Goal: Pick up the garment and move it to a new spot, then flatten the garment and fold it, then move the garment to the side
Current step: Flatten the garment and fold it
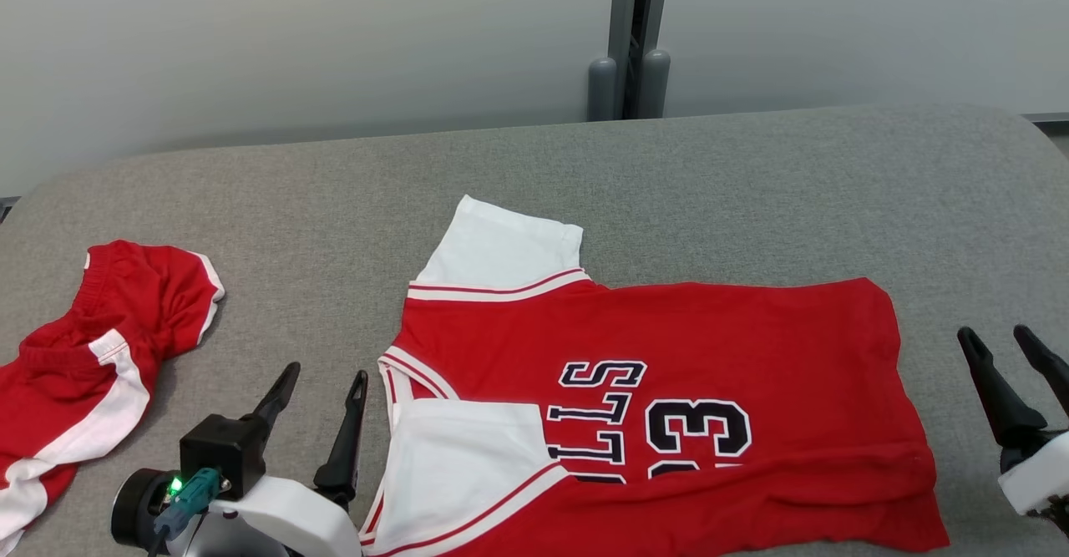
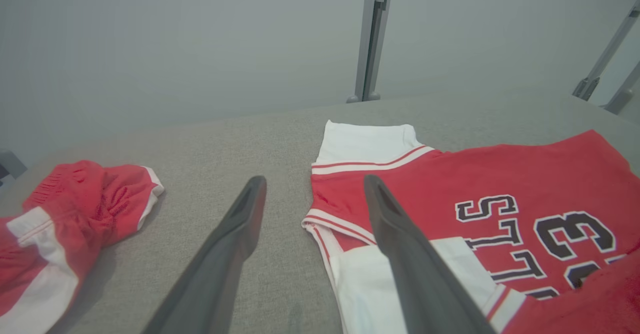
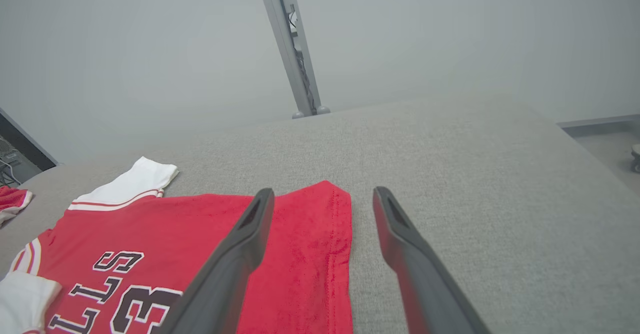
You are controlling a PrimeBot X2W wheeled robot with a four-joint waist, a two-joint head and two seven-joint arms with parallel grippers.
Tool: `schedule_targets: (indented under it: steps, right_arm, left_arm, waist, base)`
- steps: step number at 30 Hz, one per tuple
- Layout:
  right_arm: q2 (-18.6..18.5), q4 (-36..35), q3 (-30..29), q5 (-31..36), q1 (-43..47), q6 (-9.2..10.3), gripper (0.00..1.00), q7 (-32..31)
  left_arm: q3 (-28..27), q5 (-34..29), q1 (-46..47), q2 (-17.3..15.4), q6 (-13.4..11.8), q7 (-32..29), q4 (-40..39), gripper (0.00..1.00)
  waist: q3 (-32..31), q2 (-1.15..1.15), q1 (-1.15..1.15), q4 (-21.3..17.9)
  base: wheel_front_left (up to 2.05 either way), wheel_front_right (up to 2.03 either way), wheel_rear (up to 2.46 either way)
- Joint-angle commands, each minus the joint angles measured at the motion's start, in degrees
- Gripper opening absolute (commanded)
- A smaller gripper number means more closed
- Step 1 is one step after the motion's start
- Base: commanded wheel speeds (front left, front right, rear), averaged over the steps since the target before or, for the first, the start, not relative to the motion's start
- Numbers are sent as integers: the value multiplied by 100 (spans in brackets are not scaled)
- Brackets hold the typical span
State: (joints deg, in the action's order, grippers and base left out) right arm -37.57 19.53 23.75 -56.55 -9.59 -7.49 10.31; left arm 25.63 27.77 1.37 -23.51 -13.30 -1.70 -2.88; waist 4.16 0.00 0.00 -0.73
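Head view, one jersey (image 1: 710, 331), one shorts (image 1: 125, 306), left gripper (image 1: 326, 371), right gripper (image 1: 994, 331), both released

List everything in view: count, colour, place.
jersey: one, red with white sleeves and black lettering, spread in the middle of the table, collar toward the robot's left
shorts: one, red with white stripes, bunched at the table's left edge, apart from the jersey
table: one, grey fabric top, under both garments
post: one, grey, upright behind the table's far edge
wall: one, pale grey, behind the table
left gripper: one, dark fingers on a white wrist, open, near the jersey's collar end
right gripper: one, dark fingers, open, beside the jersey's hem end
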Motion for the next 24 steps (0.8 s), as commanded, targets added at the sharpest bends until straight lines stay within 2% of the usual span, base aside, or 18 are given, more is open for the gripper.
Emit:
schedule_targets:
  steps: [1,5,9,15,16,20,24]
  right_arm:
    - [64,-2,-42,190,-71,0,100,170]
    - [414,-108,-369,1022,-244,0,100,472]
    - [1034,-559,-1133,1961,-171,0,100,496]
    - [1840,-1216,-1791,3021,209,0,100,495]
    - [2028,-1322,-1903,3218,318,0,100,496]
    - [2300,-1445,-2003,3453,437,0,100,496]
    - [2428,-1383,-1962,3641,514,0,100,497]
  left_arm:
    - [-82,10,105,65,-73,151,41,100]
    - [-250,97,228,453,-105,930,196,100]
    - [-433,55,366,758,-173,1508,410,100]
    - [-581,-348,559,1127,-158,1691,734,100]
    - [-707,-558,556,1285,-119,1691,700,100]
    - [-1001,-934,443,1563,44,1689,646,100]
    - [-1228,-1195,303,1795,318,1690,653,100]
  waist:
    - [4,0,0,-16]
    - [25,0,0,-65]
    - [68,0,0,-93]
    - [122,0,0,-96]
    - [136,0,0,-100]
    - [154,0,0,-122]
    - [149,0,0,-151]
  base:
    - [0,0,0]
    - [0,0,0]
    - [0,0,0]
    - [0,0,0]
    - [0,0,0]
    - [0,0,0]
    - [0,0,0]
